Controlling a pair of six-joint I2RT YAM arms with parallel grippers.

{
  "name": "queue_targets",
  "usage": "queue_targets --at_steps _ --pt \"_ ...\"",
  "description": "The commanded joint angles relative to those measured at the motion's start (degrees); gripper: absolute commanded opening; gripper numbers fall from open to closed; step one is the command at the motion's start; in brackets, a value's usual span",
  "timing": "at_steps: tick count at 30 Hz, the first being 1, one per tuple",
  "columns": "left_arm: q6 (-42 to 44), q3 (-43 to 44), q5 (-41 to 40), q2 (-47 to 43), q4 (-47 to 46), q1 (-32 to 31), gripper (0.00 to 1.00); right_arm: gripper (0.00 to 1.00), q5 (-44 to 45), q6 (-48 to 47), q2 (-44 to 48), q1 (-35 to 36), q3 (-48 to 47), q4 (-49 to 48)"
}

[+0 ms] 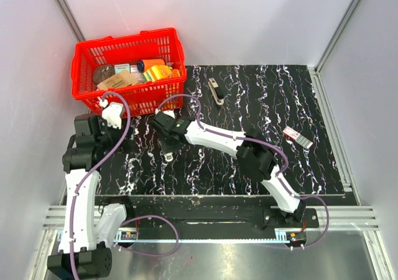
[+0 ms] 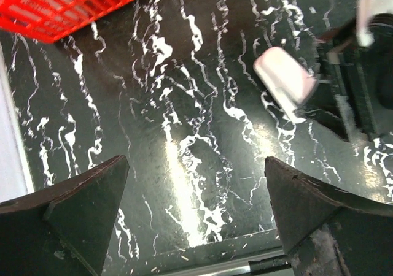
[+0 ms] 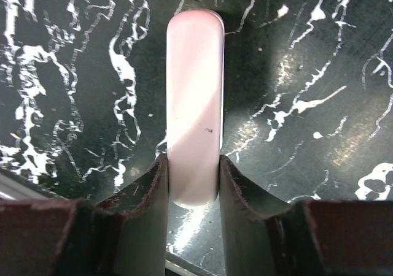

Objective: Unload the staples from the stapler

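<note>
The stapler [image 1: 216, 91], a slim black bar with a pale end, lies on the marbled black mat at the back centre, apart from both grippers. My right gripper [image 1: 168, 148] is left of centre on the mat and shut on a white oblong stick [image 3: 194, 104], one finger on each side of its near end [image 3: 193, 162]. The stick also shows in the left wrist view [image 2: 284, 75]. My left gripper [image 1: 106, 127] is open and empty [image 2: 196, 190] above the mat's left part, near the basket.
A red basket [image 1: 87, 87] with several packets stands at the back left. A small flat pinkish-red box [image 1: 297, 137] lies on the mat's right side. The mat's front edge and a metal rail [image 1: 205, 214] run along the near side.
</note>
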State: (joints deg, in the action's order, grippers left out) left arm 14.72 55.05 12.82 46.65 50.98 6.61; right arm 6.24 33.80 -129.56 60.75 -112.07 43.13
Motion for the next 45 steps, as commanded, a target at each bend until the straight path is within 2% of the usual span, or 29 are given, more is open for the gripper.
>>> queue_targets --at_steps 1,7,13,18,19,21,23,31,37,45 --pt "1.5 -2.1 9.2 -3.3 -6.0 0.2 0.99 0.07 -2.6 5.6 1.8 0.2 -2.8 -4.4" --pt "7.9 -4.2 15.6 0.4 -5.9 0.2 0.99 0.03 -3.4 8.6 3.8 0.2 -1.6 -7.3" --pt "16.4 -7.1 19.6 7.9 -6.2 0.2 0.99 0.00 -7.6 11.7 8.3 -1.1 4.9 -12.6" --pt "28.7 -6.1 24.7 17.7 2.4 0.3 0.83 0.00 -15.2 17.3 14.3 -4.2 17.4 -23.1" --pt "29.7 -5.7 25.3 19.7 3.3 0.4 0.83 0.00 -15.6 17.5 15.2 -4.7 18.9 -24.1" --pt "31.3 -6.2 26.4 22.2 3.8 0.6 0.89 0.00 -15.6 17.5 15.6 -5.0 20.3 -24.8" --pt "32.0 -7.1 27.5 23.3 2.6 0.6 0.99 0.00 -16.4 17.8 15.4 -5.4 21.5 -25.6" --pt "33.2 -9.2 31.2 22.3 -1.4 0.6 0.99 0.00 -23.1 23.7 15.8 -6.7 26.3 -34.4" --pt "36.2 -11.2 28.0 22.1 -2.6 0.6 0.99 0.00 -25.0 26.0 17.9 -7.1 28.2 -37.3" --pt "34.5 -12.5 23.6 20.9 -7.5 0.6 0.99 0.00 -27.4 28.5 18.8 -7.1 28.4 -39.4"
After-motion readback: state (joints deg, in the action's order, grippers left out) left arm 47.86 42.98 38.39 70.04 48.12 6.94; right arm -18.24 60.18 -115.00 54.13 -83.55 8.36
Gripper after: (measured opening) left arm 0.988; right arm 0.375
